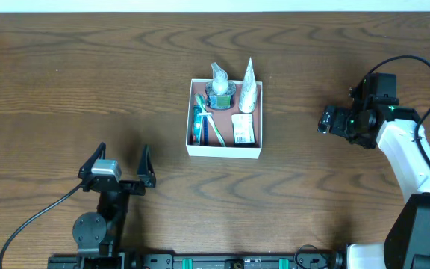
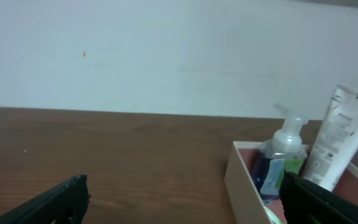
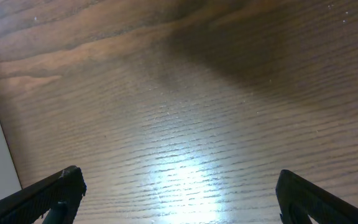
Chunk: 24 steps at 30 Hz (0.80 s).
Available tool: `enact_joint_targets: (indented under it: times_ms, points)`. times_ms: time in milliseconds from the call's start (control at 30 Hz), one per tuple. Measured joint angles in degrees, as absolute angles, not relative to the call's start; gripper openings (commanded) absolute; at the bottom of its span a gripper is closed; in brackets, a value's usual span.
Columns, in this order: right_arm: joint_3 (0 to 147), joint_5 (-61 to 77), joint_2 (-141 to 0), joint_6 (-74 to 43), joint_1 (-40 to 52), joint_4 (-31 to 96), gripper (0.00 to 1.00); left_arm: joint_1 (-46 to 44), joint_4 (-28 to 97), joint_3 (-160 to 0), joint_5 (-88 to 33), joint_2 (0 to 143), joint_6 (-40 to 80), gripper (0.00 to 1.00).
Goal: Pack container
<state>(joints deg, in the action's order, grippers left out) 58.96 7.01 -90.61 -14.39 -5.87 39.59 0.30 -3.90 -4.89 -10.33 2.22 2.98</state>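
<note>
Mid-counter toward the far edge, container (image 1: 225, 152) holds bottle (image 1: 219, 88), tube (image 1: 248, 88), toothbrushes (image 1: 200, 119); looks packed. Left gripper (image 1: 123, 153) near the front edge, right gripper (image 1: 324, 121) near the right edge, both spread wide and empty. Best to retreat without nudging it.

Table (image 1: 88, 75): dark brown wood-grain top, broad, with a pale sheen on its right side. Standing directly on it: one container (image 1: 224, 152), square, shallow, white-walled, open-topped, reddish inside, near the middle, slightly toward the far edge.

White container (image 1: 225, 152) with reddish-brown inside, white tube (image 1: 248, 91), dark brown wood-grain table (image 1: 66, 75), black left gripper (image 1: 122, 155)
</note>
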Motion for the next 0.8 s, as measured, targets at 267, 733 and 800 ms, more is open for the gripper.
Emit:
enact_joint_targets:
  times_ms: [267, 733, 800]
  points:
    - [58.96, 7.01, -90.63, -14.39, -5.87, 39.62, 0.99, 0.30, -4.56, -3.40, -10.76, 0.60, 2.98, 0.98]
    - [58.96, 7.03, -90.61, -14.39, -5.87, 39.62, 0.99, 0.21, 0.14, -0.67, -10.31, 0.58, 2.96, 0.98]
    - [58.96, 7.01, -90.61, -14.39, -5.87, 39.62, 0.99, 0.21, 0.40, -0.80, -10.20, 0.58, 2.96, 0.98]
